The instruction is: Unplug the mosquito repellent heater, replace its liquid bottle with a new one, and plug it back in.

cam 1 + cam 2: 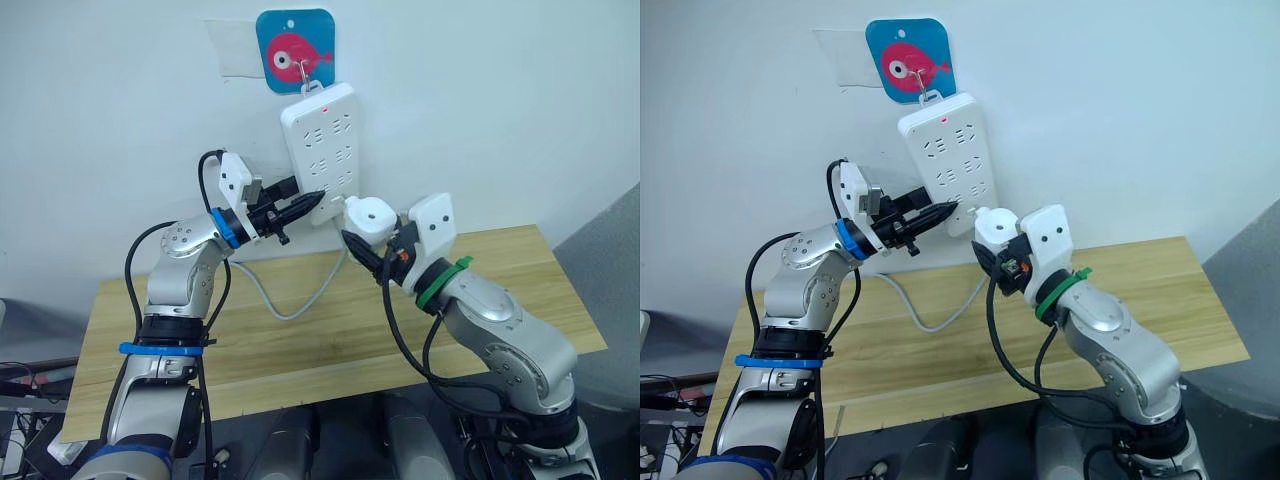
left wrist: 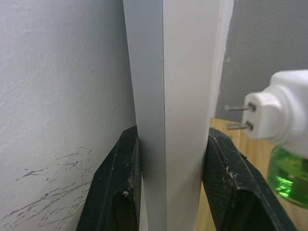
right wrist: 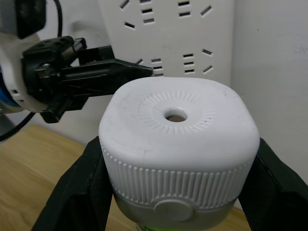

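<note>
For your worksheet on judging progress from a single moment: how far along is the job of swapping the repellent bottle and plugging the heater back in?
Done: the mosquito repellent heater is off the power strip, its prongs bare, with a green liquid bottle fitted beneath; whether that is the new one can't be told. In hand: the right gripper clamps the heater near the strip while the left gripper grips the strip's lower edge. Left: plugging it in.

White power strip (image 1: 958, 160) hanging on wall under fish sticker (image 1: 908, 58). Left tool (image 1: 940, 212) touching strip's lower edge. Right tool (image 1: 992, 240) holding white heater (image 1: 995, 227) just beside strip, above wooden tabletop (image 1: 940, 340).
</note>
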You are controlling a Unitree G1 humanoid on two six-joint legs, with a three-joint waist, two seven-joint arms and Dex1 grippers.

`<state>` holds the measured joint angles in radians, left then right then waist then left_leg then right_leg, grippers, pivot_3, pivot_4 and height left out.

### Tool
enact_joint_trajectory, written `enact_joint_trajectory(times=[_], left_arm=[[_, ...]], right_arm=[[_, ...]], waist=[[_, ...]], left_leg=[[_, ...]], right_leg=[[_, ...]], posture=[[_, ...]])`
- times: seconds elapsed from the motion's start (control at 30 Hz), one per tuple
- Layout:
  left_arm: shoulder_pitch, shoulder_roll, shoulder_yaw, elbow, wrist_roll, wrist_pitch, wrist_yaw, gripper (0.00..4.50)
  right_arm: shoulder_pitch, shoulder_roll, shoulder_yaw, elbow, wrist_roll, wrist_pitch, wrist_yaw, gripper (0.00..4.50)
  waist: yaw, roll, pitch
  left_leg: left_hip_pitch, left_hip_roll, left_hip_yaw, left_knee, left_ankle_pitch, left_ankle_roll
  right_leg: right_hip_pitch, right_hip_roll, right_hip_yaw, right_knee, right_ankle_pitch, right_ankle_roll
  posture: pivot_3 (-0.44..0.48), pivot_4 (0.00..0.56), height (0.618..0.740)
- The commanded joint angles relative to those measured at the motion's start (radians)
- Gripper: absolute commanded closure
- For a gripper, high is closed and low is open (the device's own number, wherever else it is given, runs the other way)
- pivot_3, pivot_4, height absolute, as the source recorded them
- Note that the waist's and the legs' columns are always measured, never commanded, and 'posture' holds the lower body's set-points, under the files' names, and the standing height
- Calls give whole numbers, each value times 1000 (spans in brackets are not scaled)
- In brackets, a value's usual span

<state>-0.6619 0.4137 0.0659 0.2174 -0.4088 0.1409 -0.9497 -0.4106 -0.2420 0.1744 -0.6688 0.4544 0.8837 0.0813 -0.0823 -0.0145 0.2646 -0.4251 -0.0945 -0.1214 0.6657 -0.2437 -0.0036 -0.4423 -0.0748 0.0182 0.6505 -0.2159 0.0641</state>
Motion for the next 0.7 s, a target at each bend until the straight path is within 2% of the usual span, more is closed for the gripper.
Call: enact_joint_trajectory(times=[0.03,0.7], left_arm=[[-3,-3,-9,-36,-5,-10,-15,3160],[4,-3,-15,-46,-4,-6,-20,3160]], right_arm=[[-29,19,-18,-18,-22,-15,-11,1514],[-94,49,-16,67,-98,-60,43,1514]], waist=[[0,0,0],[0,0,0]], left_leg=[[0,0,0,0,0,0],[0,0,0,0,0,0]], right_leg=[[0,0,0,0,0,0],[0,0,0,0,0,0]], posture=[[-153,217,740],[-138,222,740]])
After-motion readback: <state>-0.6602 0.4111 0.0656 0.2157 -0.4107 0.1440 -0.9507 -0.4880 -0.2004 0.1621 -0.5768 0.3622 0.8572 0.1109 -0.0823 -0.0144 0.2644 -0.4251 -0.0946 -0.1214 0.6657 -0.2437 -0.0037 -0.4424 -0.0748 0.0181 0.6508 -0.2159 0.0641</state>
